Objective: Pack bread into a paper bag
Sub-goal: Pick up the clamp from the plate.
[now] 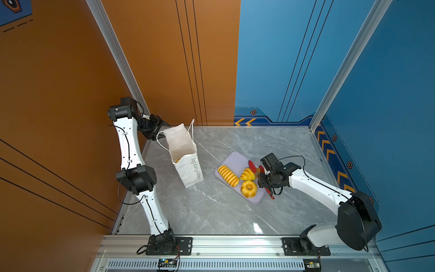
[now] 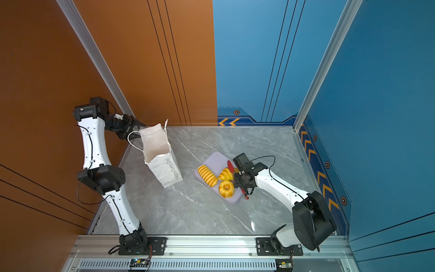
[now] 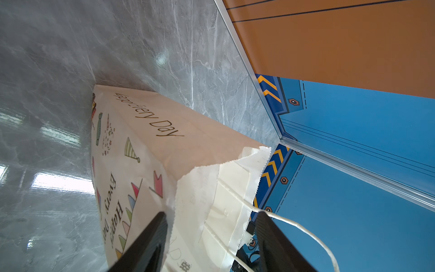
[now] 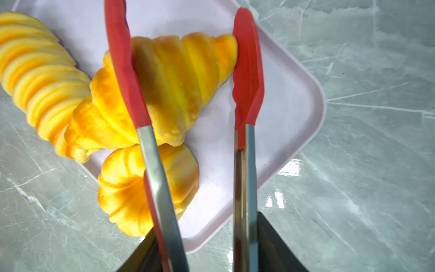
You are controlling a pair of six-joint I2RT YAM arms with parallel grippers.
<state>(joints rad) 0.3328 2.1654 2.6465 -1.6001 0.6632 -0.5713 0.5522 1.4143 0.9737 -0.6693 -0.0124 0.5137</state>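
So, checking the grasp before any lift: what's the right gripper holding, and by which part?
The right gripper holds the tongs by their steel arms; the red tips reach the croissant.

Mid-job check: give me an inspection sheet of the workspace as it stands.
Surface: grey marble table, glossy, carrying bag and tray.
Job's things: bag upright, open, yellow bread glimpsed inside; loaf, croissant, ring cake on tray.
Clutter: nothing seen.
Grippers: left gripper open astride bag rim; right gripper grips tongs, tips either side of croissant.
Cables: black leads along both arms, none on table.
Surroundings: orange wall, blue wall, aluminium frame.
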